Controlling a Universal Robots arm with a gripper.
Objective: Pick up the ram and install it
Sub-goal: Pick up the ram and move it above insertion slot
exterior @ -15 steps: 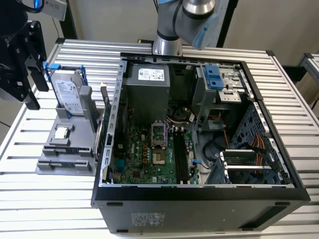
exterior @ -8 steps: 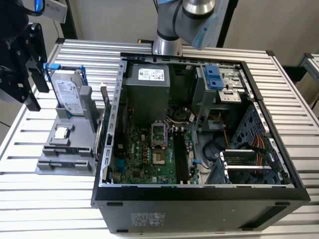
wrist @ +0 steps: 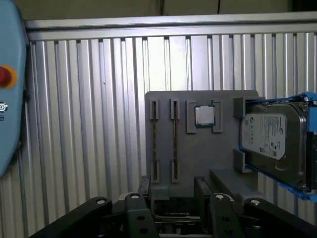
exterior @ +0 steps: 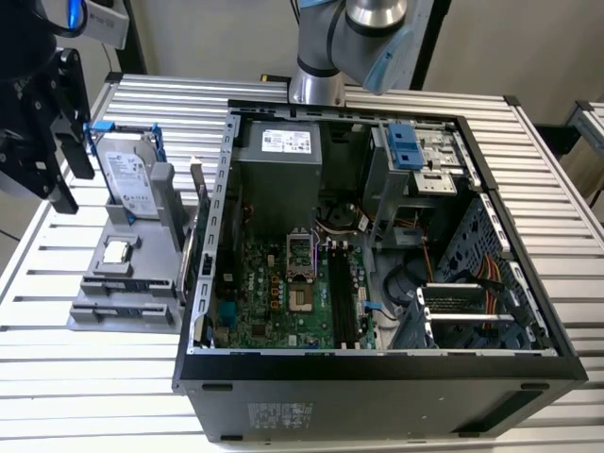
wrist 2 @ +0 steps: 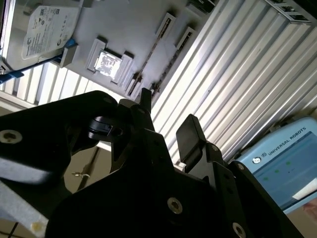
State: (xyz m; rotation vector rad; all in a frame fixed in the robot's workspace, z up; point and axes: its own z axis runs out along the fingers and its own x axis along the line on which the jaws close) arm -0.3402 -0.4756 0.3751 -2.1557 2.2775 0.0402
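The ram [wrist: 174, 141] stands on edge in a slot of the gray holder [wrist: 198, 158], just beside the processor chip [wrist: 203, 115]; the hard drive [wrist: 270, 141] sits further along. The holder lies near the counter's [exterior: 94, 377] edge at the exterior view's left, beside the computer case [exterior: 377, 382]. The gripper [wrist: 172, 181] hovers above the holder, fingers wide apart and empty.

Open air between the gripper [wrist: 172, 182] and the gray parts tray [wrist: 198, 148]. Hemmed on one side of the tray by the hard drive [wrist: 270, 144] rising in its blue bracket [wrist: 303, 96]; crowded on the exterior view's right by the computer case [exterior: 212, 217] wall just beside. Bare slatted table [exterior: 38, 283] on the exterior view's left.
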